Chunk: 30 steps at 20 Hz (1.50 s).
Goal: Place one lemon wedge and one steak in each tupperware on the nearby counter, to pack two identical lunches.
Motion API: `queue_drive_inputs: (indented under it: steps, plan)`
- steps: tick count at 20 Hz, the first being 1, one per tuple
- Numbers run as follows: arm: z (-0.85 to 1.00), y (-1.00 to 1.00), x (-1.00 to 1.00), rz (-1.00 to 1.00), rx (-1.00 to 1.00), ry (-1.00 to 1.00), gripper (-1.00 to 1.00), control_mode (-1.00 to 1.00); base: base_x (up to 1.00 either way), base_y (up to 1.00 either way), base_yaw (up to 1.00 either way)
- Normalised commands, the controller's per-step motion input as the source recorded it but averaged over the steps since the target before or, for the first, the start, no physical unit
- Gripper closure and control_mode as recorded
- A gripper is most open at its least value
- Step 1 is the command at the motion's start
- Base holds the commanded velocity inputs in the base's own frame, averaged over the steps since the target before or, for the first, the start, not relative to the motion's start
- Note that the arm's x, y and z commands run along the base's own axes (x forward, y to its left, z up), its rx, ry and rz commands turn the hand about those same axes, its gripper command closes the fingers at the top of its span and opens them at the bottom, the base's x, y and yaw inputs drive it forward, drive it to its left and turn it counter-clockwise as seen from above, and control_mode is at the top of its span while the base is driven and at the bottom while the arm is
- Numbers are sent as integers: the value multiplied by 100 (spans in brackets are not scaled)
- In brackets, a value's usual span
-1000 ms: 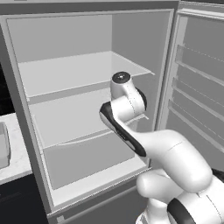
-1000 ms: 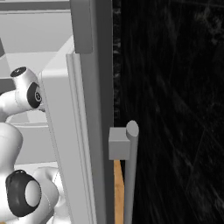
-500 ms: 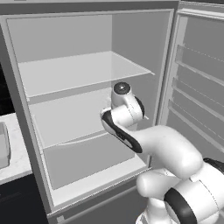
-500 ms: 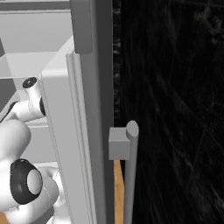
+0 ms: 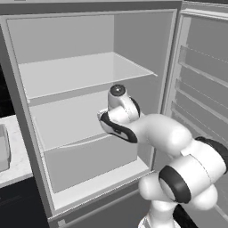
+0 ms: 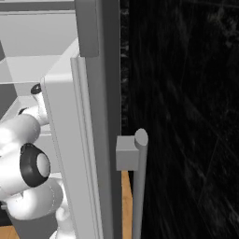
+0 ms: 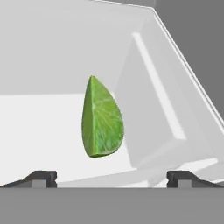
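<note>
A green lemon wedge (image 7: 102, 118) stands on its cut edge on a white fridge shelf (image 7: 39, 131), just ahead of my gripper (image 7: 111, 178) and roughly centred between the tips. The gripper is open, its two dark fingertips (image 7: 41, 177) wide apart with nothing between them. My arm (image 5: 147, 129) reaches into the open fridge at the middle shelf (image 5: 75, 129). One grey tupperware (image 5: 3, 149) sits on the marble counter (image 5: 18, 171) at the far left. The steak is out of view.
The fridge door (image 5: 202, 89) hangs open on the right with ribbed racks. An upper shelf (image 5: 84, 71) lies above my wrist. In the right base view the door's edge (image 6: 88, 163) and its grey handle (image 6: 139, 186) stand close beside the arm.
My wrist has dropped a little and swung left, deeper into the fridge at the middle shelf, and the elbow has folded forward. The jaws have stayed open.
</note>
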Motion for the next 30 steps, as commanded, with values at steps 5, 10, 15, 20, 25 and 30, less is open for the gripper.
queue_drive_inputs:
  steps: [5,10,15,20,25,30]
  plan:
    - [-20,5,25,0,0,0,-100,-100,0,0,0]
    - [-32,0,23,0,0,1,-100,-100,0,0,0]
    - [-23,0,19,0,1,0,-100,-100,0,0,0]
    - [-46,2,10,0,2,0,100,-100,0,0,0]
    - [-61,0,1,0,0,0,100,-100,0,0,0]
    - [-9,1,-15,0,-2,-2,100,-100,0,0,0]
